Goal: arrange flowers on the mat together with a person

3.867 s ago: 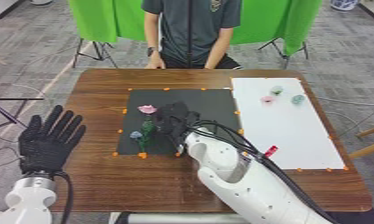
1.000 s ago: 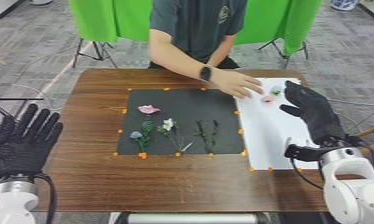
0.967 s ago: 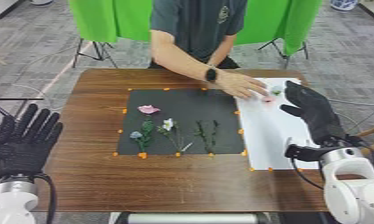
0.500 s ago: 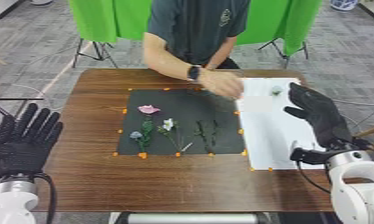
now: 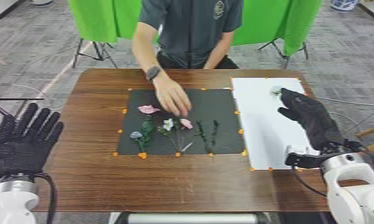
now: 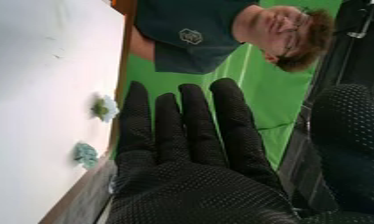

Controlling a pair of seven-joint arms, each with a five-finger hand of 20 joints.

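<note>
In the head view the left hand is at the table's left edge, fingers straight. The right hand is over the white sheet's right side, fingers straight, beside a pale flower head. The right wrist view has the right hand open, a whitish flower head and a blue-green one on the white surface. On the black mat lie a pink flower, a blue flower, a white flower and green stems. A person's hand is at a small pink flower head.
The brown table holds the mat and, right of it, the white sheet, both edged with orange markers. A person sits at the far edge, an arm across the mat. Green cloth hangs behind.
The person's hand has moved left from the white sheet to the mat, where the small pink flower head now lies. My right hand, earlier over the mat, is now over the sheet and has shifted right and up.
</note>
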